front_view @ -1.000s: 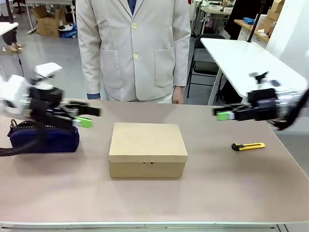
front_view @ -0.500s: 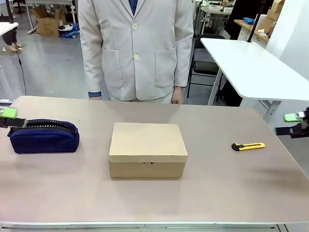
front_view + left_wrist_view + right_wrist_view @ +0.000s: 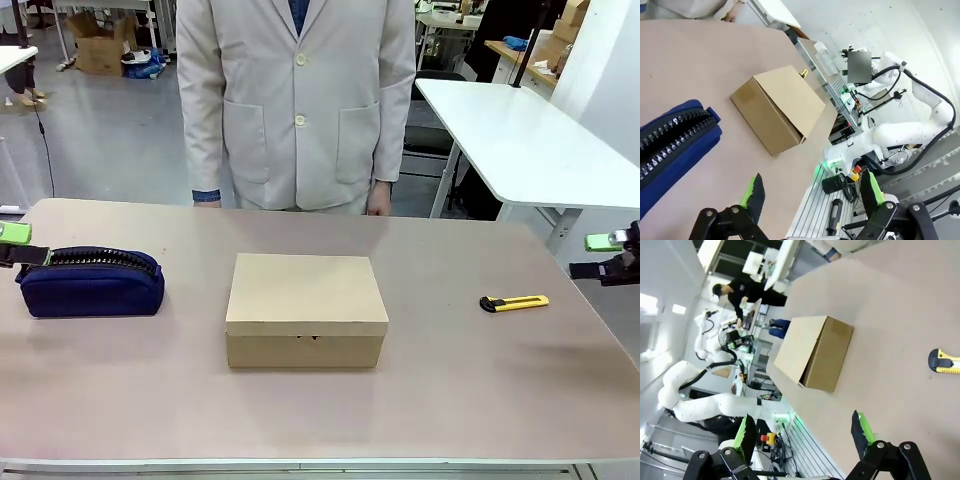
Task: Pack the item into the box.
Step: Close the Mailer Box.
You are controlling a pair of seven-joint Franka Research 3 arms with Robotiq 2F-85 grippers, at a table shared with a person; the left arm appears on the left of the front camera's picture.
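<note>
Front view: closed box (image 3: 305, 308) mid-table (image 3: 450, 400), pouch (image 3: 91, 283) left, knife (image 3: 514, 303) right, both grippers (image 3: 810, 200) (image 3: 805, 432) spread.

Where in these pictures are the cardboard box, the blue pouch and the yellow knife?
cardboard box (image 3: 303, 290), front view, middle of its closed lid
blue pouch (image 3: 92, 290), front view, middle of its front side
yellow knife (image 3: 515, 303), front view, middle of its handle

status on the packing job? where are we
Done: box sits shut mid-table, though what's inside can't be seen. In hand: nothing; left gripper and right gripper are open and empty at the table's sides. Left: nothing evident; pouch and yellow knife lie outside.
</note>
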